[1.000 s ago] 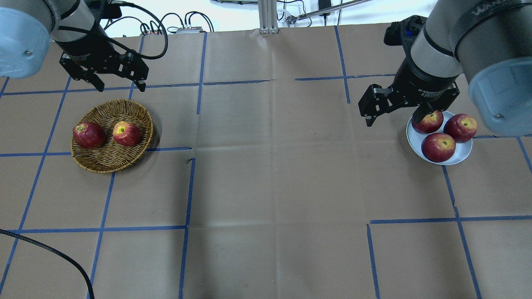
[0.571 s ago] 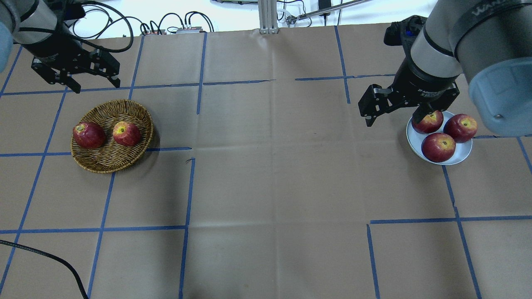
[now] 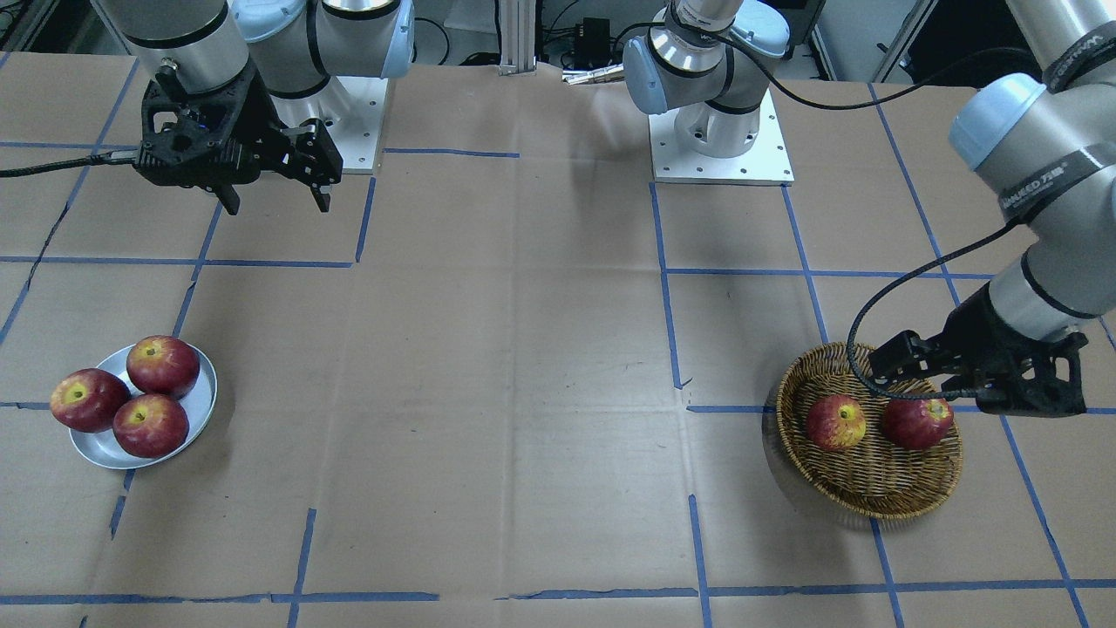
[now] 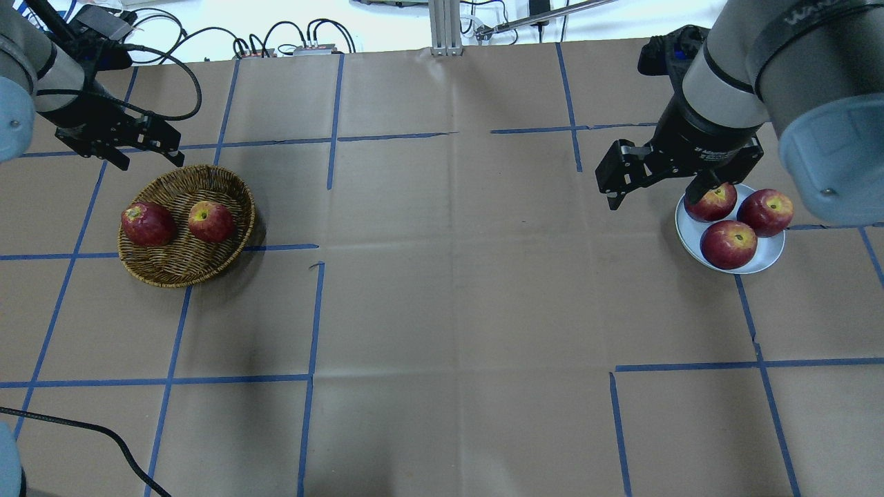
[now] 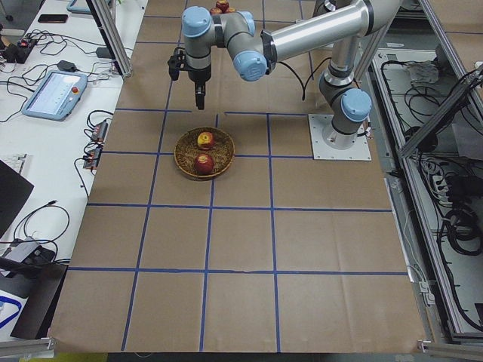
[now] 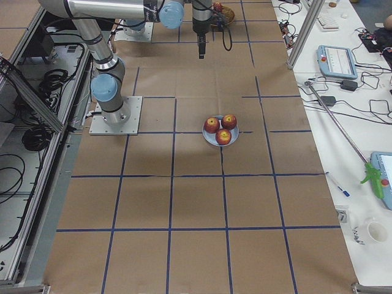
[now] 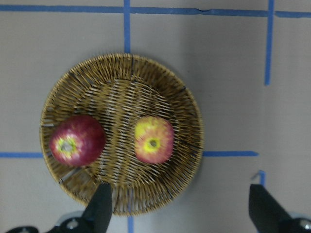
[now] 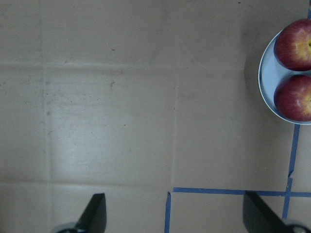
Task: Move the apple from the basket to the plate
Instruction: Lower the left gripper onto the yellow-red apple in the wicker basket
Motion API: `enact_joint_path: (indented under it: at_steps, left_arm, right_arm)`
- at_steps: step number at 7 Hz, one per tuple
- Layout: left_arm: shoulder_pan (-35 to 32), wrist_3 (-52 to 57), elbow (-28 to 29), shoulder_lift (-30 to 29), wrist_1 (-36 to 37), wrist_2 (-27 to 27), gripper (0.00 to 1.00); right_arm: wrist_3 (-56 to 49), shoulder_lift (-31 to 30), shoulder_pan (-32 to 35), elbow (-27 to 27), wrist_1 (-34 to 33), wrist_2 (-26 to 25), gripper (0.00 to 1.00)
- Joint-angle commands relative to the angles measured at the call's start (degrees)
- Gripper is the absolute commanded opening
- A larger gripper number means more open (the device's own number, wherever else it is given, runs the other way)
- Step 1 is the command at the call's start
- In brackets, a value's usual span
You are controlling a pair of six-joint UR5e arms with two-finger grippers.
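Left tool (image 4: 152, 162) spread, empty, hovering over the basket (image 4: 173, 276) rim. Apple (image 4: 210, 221) sits in the basket below it, beside a dark apple (image 4: 147, 224), not grasped. Right tool (image 4: 655, 197) spread, empty, next to the plate (image 4: 766, 261). Grasp, carry and place all left.

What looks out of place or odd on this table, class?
Nothing spilled or damaged. The small grey-blue round plate is crowded: three dark red apples fill it, the rightmost apple overhanging its rim, leaving little room for another.
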Motion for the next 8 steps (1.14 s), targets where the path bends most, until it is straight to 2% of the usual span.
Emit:
enact_joint_path:
  at_steps: [1, 2, 5, 6, 8]
  left_arm:
    - [-0.22, 0.43, -5.69, -4.23, 7.39, 0.15, 0.98]
    - [-0.30, 0.60, -7.91, -4.51, 11.72, 0.85, 0.98]
    - [-0.57, 0.60, -9.95, -7.23, 11.76, 0.68, 0.98]
    - [-0.57, 0.86, -9.95, -7.93, 12.46, 0.68, 0.89]
    - [-0.48, 0.78, -8.90, -8.11, 12.47, 0.68, 0.53]
  right_arm:
    - [0.00, 0.00, 0.00, 0.00, 0.00, 0.00, 1.00]
    - [0.00, 0.00, 0.00, 0.00, 0.00, 0.00, 1.00]
    - [0.00, 0.00, 0.00, 0.00, 0.00, 0.00, 1.00]
    - [0.00, 0.00, 0.00, 0.00, 0.00, 0.00, 1.00]
    - [0.00, 0.00, 0.00, 0.00, 0.00, 0.00, 1.00]
